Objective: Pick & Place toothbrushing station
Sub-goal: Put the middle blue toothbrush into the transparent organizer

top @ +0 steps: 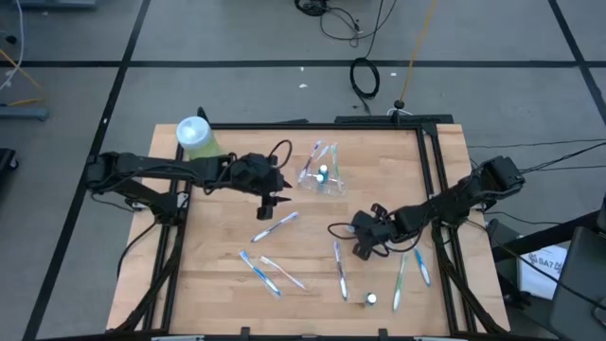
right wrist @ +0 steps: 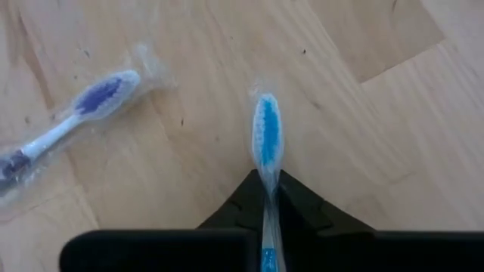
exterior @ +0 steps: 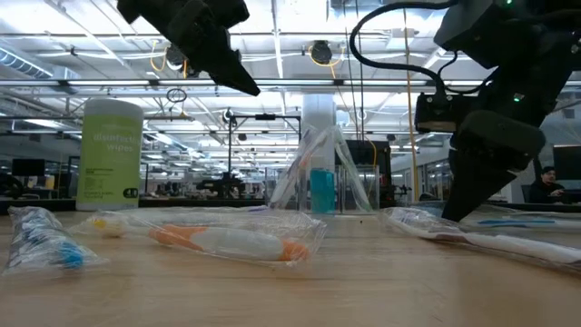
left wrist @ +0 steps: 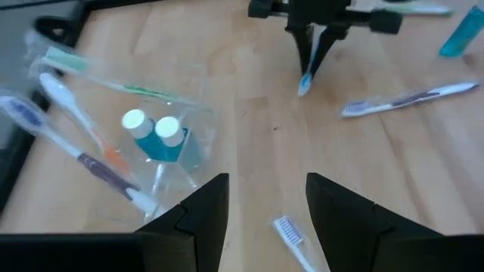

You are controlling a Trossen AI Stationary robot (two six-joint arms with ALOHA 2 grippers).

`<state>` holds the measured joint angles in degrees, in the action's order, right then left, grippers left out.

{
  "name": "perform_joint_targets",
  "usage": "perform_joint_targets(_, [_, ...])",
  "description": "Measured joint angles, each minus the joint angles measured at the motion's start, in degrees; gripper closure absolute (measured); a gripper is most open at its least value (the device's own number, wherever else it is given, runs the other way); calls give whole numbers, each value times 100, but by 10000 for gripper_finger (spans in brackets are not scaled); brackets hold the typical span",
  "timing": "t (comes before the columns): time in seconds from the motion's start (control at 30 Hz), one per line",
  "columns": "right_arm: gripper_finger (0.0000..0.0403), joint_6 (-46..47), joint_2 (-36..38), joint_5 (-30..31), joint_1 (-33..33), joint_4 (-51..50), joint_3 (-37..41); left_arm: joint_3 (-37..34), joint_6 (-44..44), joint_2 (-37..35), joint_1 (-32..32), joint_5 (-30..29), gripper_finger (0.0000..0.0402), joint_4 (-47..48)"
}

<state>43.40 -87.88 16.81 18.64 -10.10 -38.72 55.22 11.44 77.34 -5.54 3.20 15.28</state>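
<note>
The blue toothbrush (right wrist: 265,143) sat pinched in my right gripper (right wrist: 266,198) above the table's right-centre, a hold the high view hid, while my left gripper (left wrist: 267,208) hovered spread and empty.

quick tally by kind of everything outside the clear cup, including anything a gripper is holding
toothbrushes lying loose: 6
blue toothbrush held in the right gripper: 1
small white-capped tube: 1
big green bottle: 1
total: 9
</note>
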Motion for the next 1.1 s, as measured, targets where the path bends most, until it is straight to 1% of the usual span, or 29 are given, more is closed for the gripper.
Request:
perform_joint_targets(0.1, [388, -97, 70, 123, -113, 183, 16, 0, 115, -276, 238, -793, 218, 370])
perform_joint_targets(0.13, [390, -202, 127, 170, -160, 291, 22, 0, 120, -407, 304, -959, 218, 551])
perform_joint_targets(0.17, [393, -353, 212, 234, -213, 452, 22, 0, 100, -535, 358, -992, 218, 728])
perform_joint_targets(0.2, [396, -551, 292, 256, -271, 690, 19, -2, 73, -666, 409, -955, 218, 830])
perform_joint_targets(0.3, [397, -1313, 588, 243, -459, 1360, 18, 0, 119, -1073, 505, -371, 218, 868])
perform_joint_targets(0.37, [395, -1922, 803, 269, -628, 2111, 19, -1, 228, -1384, 528, -60, 218, 873])
perform_joint_targets(0.47, [395, -3024, 1097, 370, -867, 3403, 14, -5, 361, -1777, 529, 23, 218, 850])
perform_joint_targets(0.53, [395, -3781, 1188, 414, -1017, 4331, 11, -140, 460, -2012, 529, 27, 218, 734])
perform_joint_targets(0.63, [395, -4891, 1270, 416, -1269, 5445, 9, -507, 453, -2297, 520, 30, 218, 296])
perform_joint_targets(0.7, [395, -5469, 1273, 414, -1492, 5893, 4, -856, 446, -2450, 518, 29, 218, -25])
perform_joint_targets(0.77, [395, -5626, 1272, 405, -1783, 5980, 4, -1184, 445, -2562, 518, 29, 218, -362])
perform_joint_targets(0.87, [395, -5186, 1207, 415, -2246, 5807, 4, -1537, 462, -2623, 518, -10, 218, -901])
perform_joint_targets(0.97, [395, -5039, 1015, 400, -2556, 5872, 81, -1596, 414, -2635, 518, -226, 218, -975])
perform_joint_targets(1.1, [395, -4907, 705, 399, -2812, 6399, 236, -1596, 254, -2636, 513, -349, 218, -968])
